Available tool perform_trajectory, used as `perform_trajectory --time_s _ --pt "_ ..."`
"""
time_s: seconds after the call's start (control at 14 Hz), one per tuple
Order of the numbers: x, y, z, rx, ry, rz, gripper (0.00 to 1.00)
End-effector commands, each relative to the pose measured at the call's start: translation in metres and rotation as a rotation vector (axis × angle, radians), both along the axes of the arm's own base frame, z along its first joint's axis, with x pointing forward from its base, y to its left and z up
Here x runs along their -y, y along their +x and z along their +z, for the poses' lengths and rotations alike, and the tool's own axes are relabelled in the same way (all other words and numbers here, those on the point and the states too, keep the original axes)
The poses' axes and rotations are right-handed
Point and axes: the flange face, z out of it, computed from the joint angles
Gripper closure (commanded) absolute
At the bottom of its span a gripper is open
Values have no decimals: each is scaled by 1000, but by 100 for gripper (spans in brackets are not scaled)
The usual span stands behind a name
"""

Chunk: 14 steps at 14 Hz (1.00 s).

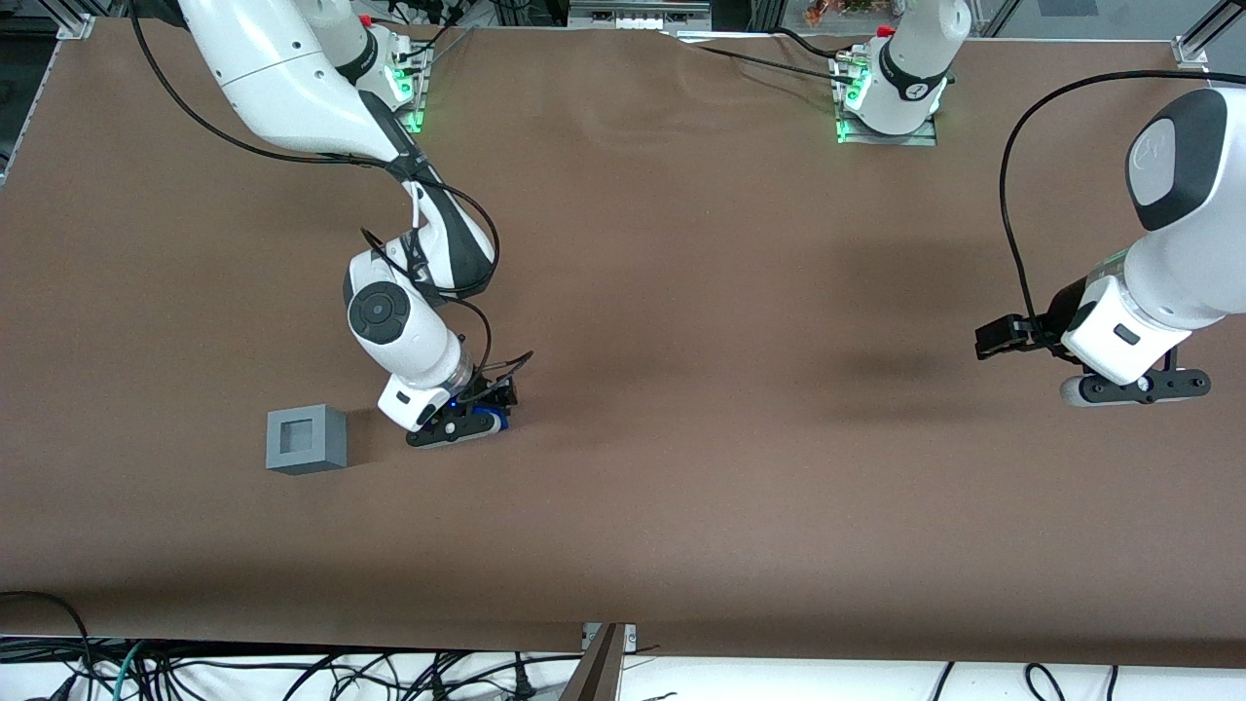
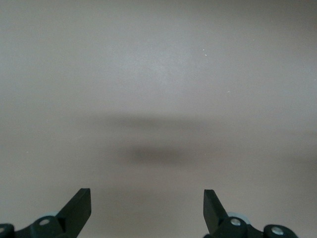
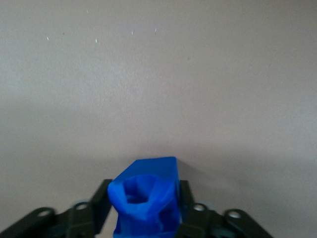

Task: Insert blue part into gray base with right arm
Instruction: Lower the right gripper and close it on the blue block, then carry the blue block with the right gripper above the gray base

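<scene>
The gripper [image 1: 458,425] is sitting low over the table, its fingers clenching the blue part [image 3: 146,198]. The gray base [image 1: 306,438] is waiting just beside it, so I think carrying and aligning comes next.

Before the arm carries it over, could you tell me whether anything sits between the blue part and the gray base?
Nothing visible does. The gripper holds the blue part beside the gray base, with only bare table between them.

The black two-finger gripper [image 1: 465,425], clasping the small bright-blue plastic block [image 1: 494,422], sits low beside the light-gray plastic cube [image 1: 307,439].
</scene>
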Motion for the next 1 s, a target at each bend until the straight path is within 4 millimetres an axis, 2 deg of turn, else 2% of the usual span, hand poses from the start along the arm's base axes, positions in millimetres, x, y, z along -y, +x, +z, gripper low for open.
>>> perform_trajectory --time_s 0.0,0.14,0.21,0.29,0.5,0.57,0.71,0.86,0.93 --pt "21 17 32 -30 -27 -5 74" --pt "50 29 66 -81 -52 20 78" --pt "72 34 84 -83 -55 29 79" --pt "98 39 102 -83 -59 14 80" --pt "188 48 131 -92 -111 46 80" --pt "217 51 137 -81 -135 68 80" --pt "256 53 138 -81 -132 71 80" --pt "282 51 124 -80 -100 24 80" --pt "285 49 117 -74 -98 15 80"
